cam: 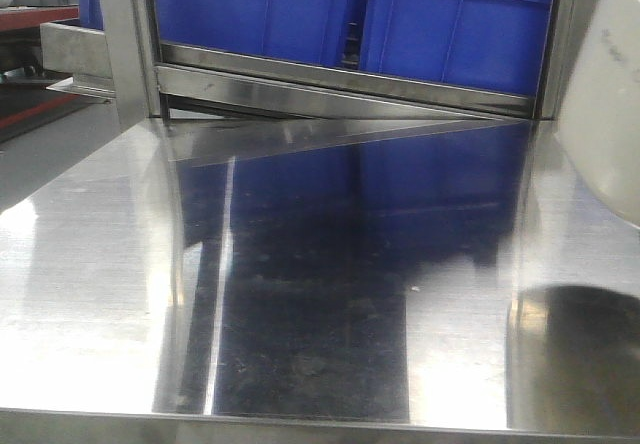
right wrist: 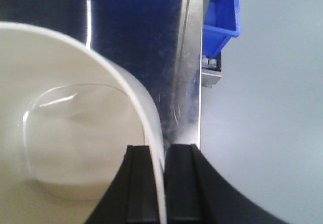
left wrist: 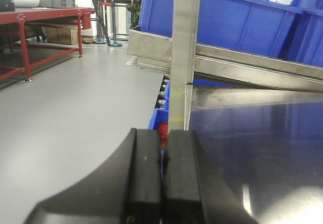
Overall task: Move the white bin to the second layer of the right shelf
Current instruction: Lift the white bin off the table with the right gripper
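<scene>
The white bin (right wrist: pixel 70 123) fills the left of the right wrist view, seen from above with its inside bare. My right gripper (right wrist: pixel 164 151) is shut on its thin rim, one finger inside the wall and one outside. In the front view the white bin (cam: pixel 605 94) hangs tilted at the far right, above the steel tabletop (cam: pixel 330 294), over its own dark reflection. My left gripper (left wrist: pixel 162 153) is shut on nothing, at the tabletop's left edge near a steel post (left wrist: pixel 184 47). The right shelf second layer is out of view.
Behind the tabletop a steel rack rail (cam: pixel 340 79) carries large blue crates (cam: pixel 450 24). A blue crate (right wrist: pixel 219 12) and small rollers (right wrist: pixel 211 62) sit below the table's right edge. A red-framed table (left wrist: pixel 45 17) stands across the grey floor (left wrist: pixel 75 118) on the left.
</scene>
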